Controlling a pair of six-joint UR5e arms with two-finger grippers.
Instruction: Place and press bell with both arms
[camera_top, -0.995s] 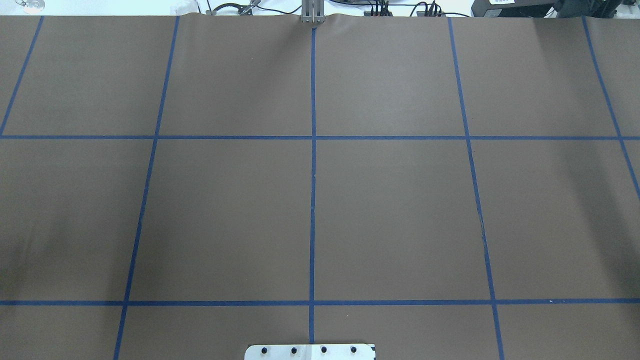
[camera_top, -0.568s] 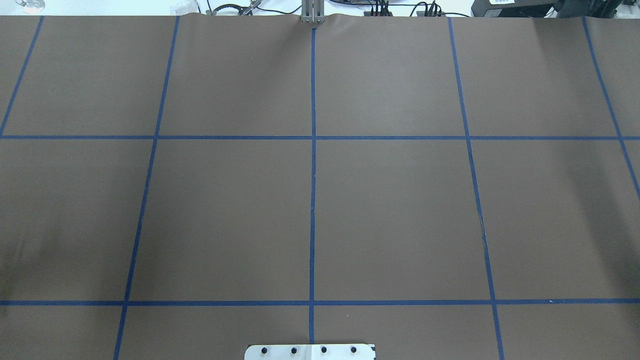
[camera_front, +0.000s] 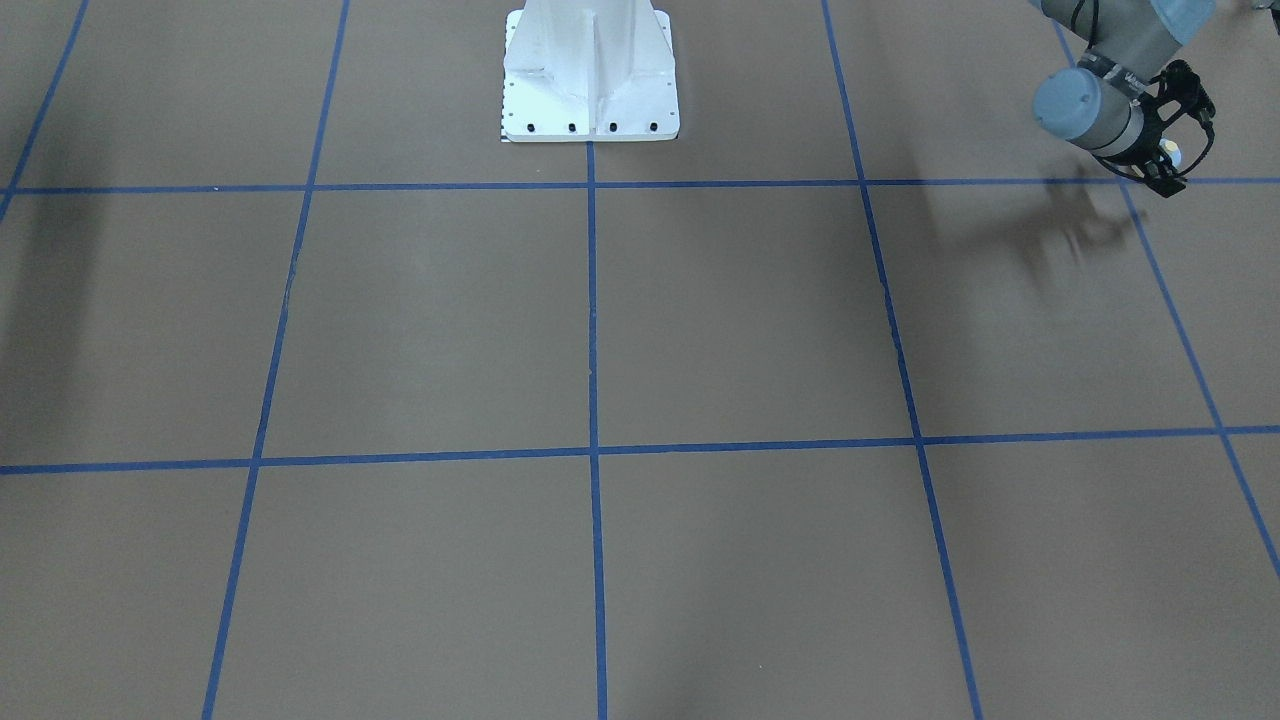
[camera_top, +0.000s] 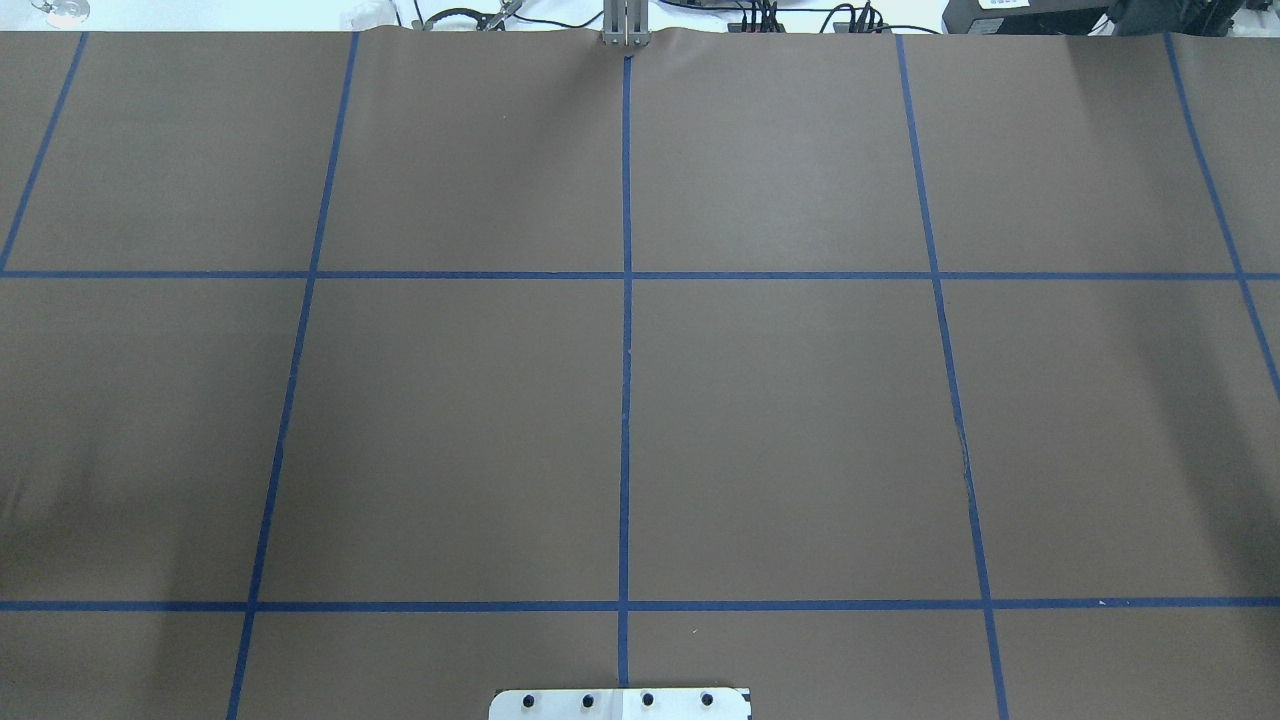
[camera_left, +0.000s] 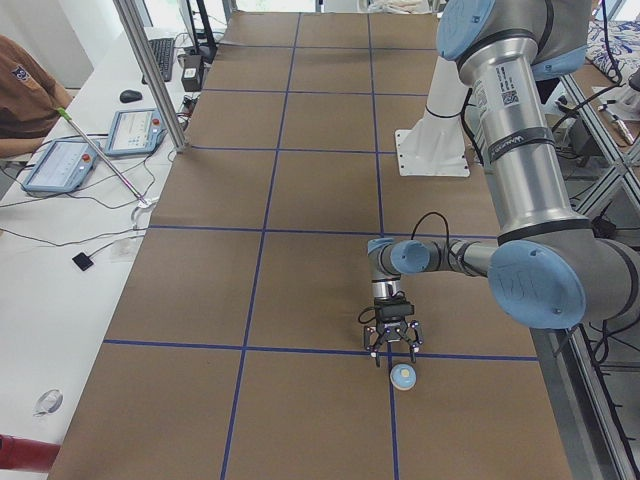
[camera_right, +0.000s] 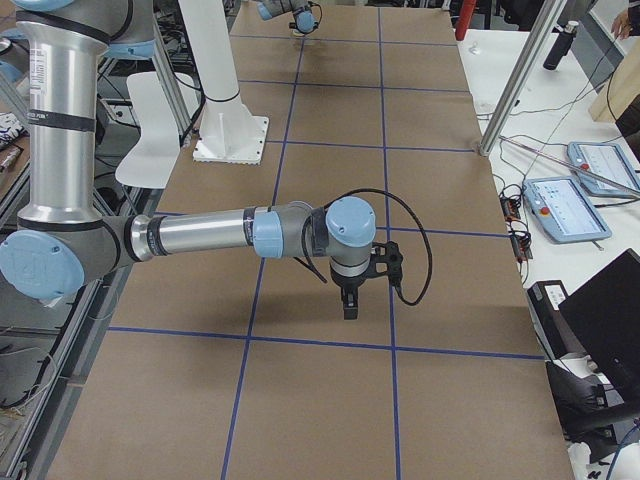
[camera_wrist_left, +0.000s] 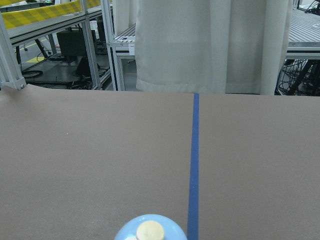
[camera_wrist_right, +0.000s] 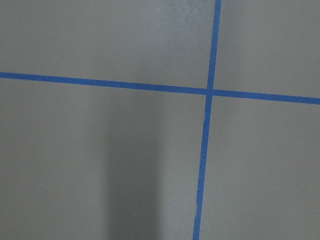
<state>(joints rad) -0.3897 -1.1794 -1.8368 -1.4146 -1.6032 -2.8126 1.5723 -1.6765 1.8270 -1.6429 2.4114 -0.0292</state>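
a: where's the bell (camera_left: 404, 376)?
b: on the surface (camera_left: 300, 290), beside a tape line (camera_left: 300, 349). left arm (camera_left: 520, 180) has its jaws just over it. they look parted, can't tell if they're gripping. right arm (camera_right: 200, 232) is well apart, jaws unclear. placing and pressing both left, i'd say.

The worktop (camera_top: 780, 420) is covered in brown paper crossed by a blue tape grid (camera_top: 626, 400). The bell (camera_left: 404, 377) sits on it just by the left claw (camera_left: 393, 351); the white pedestal (camera_front: 590, 80) stands well apart from that claw
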